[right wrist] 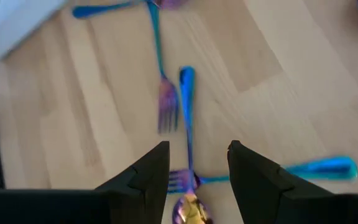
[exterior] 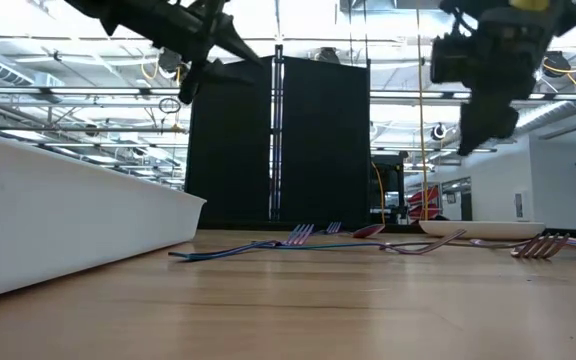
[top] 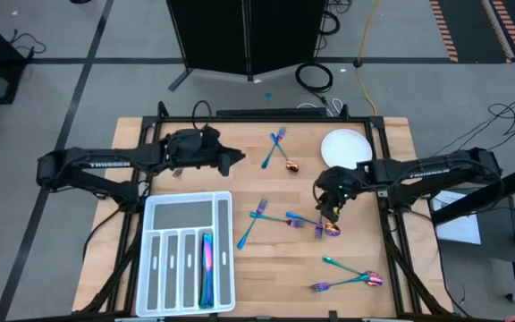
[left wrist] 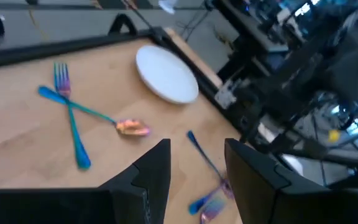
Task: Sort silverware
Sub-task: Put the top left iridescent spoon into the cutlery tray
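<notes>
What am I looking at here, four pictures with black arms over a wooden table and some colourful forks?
It is a robot with two dark arms, each ending in a two-finger claw. One picture looks straight down from above, one looks level across the table top, and two come from cameras on the arms' wrists. On the wooden table lie a round white plate, a white divided tray with a few pieces already in one slot, and loose rainbow-coloured forks and spoons. The left claw hangs open above the table near the tray's far end. The right claw hangs open over a spoon in the middle cluster. Neither holds anything.
</notes>
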`<control>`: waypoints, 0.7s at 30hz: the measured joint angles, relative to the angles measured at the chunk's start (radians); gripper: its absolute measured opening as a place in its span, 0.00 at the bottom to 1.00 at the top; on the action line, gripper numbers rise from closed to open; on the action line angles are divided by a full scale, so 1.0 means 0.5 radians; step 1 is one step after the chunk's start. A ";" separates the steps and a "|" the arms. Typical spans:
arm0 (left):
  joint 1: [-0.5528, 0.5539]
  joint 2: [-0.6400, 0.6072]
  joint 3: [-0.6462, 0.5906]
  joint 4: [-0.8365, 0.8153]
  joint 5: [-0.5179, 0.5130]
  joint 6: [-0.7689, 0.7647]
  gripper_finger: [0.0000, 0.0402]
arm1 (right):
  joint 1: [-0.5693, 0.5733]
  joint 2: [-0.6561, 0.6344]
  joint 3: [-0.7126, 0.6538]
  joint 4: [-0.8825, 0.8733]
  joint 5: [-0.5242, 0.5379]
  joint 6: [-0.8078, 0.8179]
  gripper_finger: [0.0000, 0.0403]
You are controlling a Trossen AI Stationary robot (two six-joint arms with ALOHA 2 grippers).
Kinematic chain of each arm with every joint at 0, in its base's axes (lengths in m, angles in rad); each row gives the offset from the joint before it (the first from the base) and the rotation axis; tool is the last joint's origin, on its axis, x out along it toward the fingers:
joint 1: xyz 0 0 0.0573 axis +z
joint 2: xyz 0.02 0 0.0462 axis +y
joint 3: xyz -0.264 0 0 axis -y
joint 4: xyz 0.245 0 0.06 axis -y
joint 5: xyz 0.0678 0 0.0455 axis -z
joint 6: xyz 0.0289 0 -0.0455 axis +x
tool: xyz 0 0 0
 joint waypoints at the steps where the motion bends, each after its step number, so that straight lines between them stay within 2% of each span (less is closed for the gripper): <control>1: 0.019 -0.001 0.007 -0.013 -0.016 -0.001 0.37 | 0.000 -0.005 -0.032 -0.002 0.008 0.040 0.37; 4: 0.106 0.001 0.013 -0.098 -0.031 0.011 0.37 | 0.000 -0.001 -0.085 -0.007 0.113 0.208 0.37; 8: 0.253 0.001 0.013 -0.385 -0.011 0.125 0.37 | 0.000 0.012 -0.095 0.021 0.249 0.537 0.37; 14: 0.625 0.007 0.062 -1.169 -0.139 0.214 0.37 | 0.032 0.009 -0.093 0.329 0.267 0.788 0.37; 17: 0.794 0.026 0.062 -1.380 -0.148 0.474 0.37 | 0.077 0.009 -0.093 0.476 0.329 0.858 0.37; 21: 0.938 0.123 0.065 -1.394 -0.120 1.041 0.37 | 0.126 0.009 -0.093 0.619 0.406 0.894 0.37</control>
